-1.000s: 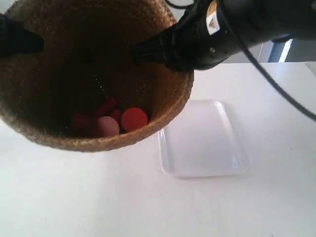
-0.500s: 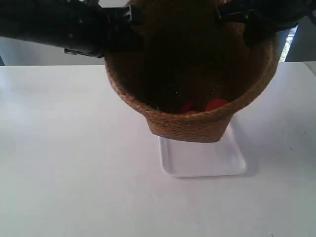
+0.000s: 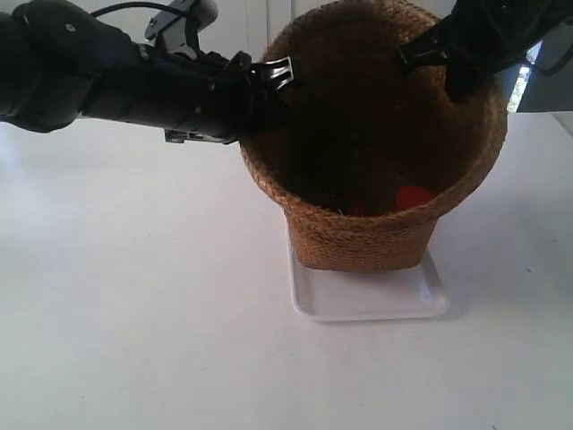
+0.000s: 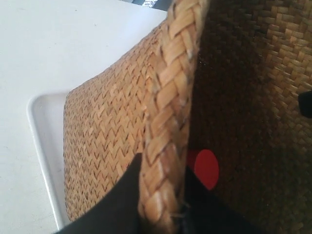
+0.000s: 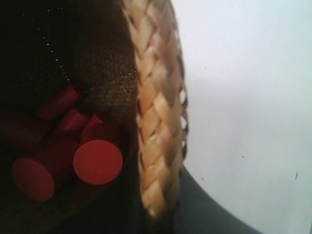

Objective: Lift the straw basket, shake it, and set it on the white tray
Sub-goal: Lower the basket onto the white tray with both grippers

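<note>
Held upright, the straw basket (image 3: 363,237) is pointing its wide braided mouth straight up, its long axis running vertically from the squarish base to the round rim. It is being lowered over the white tray (image 3: 367,303), and a bare strip of tray is showing at the basket's 6 o'clock in the exterior view; the tray is lying flat on the white table (image 3: 134,313). Red cylinders (image 5: 97,162) are lying in a heap on the basket floor, peeking over the near rim at about 5 o'clock in the exterior view.

The arm at the exterior view's left (image 3: 107,81) is reaching in nearly level and meeting the rim at about 10 o'clock. The arm at the exterior view's right (image 3: 483,36) is angling down onto the rim at about 2 o'clock. The left gripper (image 4: 163,185) is straddling the braid, one finger outside the wall and one inside, jaws clamped on the rim. The right gripper (image 5: 158,200) is pinching the braid likewise, its dark fingers pressing both faces of the rim.
</note>
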